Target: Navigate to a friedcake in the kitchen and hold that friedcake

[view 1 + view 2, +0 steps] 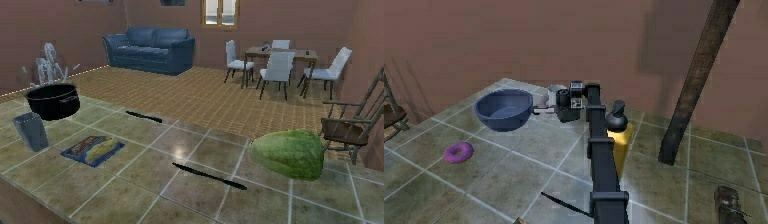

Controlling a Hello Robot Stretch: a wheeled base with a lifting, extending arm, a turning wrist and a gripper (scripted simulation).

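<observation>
- Tiled counter (534,165) carries a purple ring at the arm side view's left, probably the friedcake (457,152).
- It is likely light, soft and crumbly: grip gently across the ring's band.
- Farther right, the fingers (544,109) sit by a blue bowl (502,118); I cannot tell whether they hold anything.

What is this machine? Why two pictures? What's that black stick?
It's a robot on wheels with one long arm. One picture looks ahead from the robot: a tiled counter with a black pot and a green melon-like lump. The other looks sideways, where the arm reaches. The black stick is the arm; its pincer sits at the far end, near a blue bowl. A purple ring, probably the friedcake, lies on the tiles. I can't tell whether the pincer holds anything.
</observation>
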